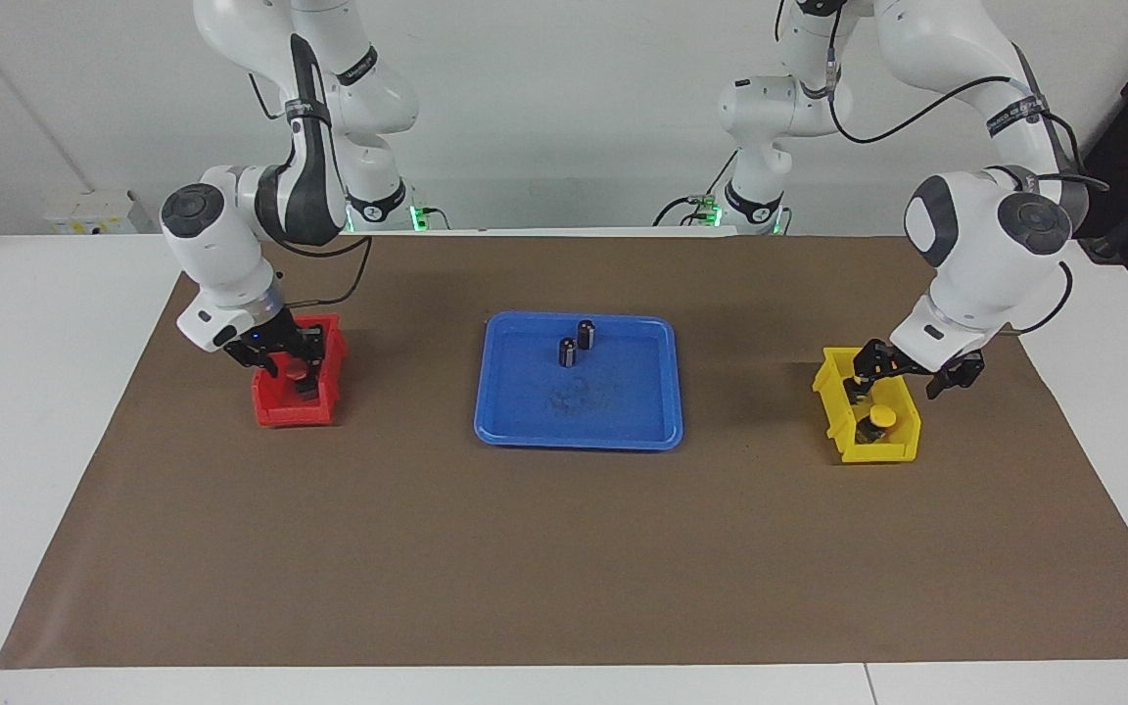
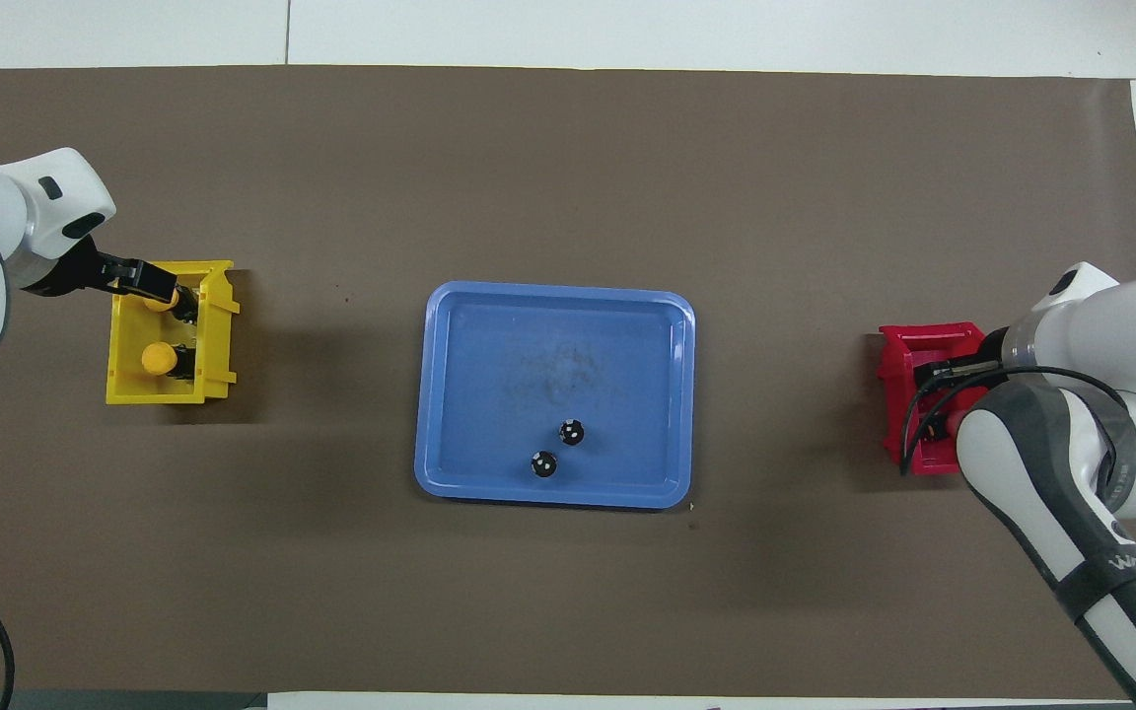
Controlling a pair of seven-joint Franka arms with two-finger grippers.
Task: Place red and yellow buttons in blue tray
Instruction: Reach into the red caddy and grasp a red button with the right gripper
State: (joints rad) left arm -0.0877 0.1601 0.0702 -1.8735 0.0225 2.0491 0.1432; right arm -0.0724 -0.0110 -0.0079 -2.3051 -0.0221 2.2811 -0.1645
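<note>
Now both hands at bins beside blue tray (image 1: 525, 431): left hand (image 1: 902, 380) spread over yellow buttons (image 1: 881, 418) in yellow bin (image 1: 843, 446); right hand (image 1: 292, 364) in red bin (image 1: 275, 411), grip state we cannot tell (red buttons mostly hidden). We'd center fingers on cap, lift straight.

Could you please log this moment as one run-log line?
left gripper: above yellow bin, over yellow button | right gripper: in red bin | blue tray: two dark cylinders, no buttons
</note>
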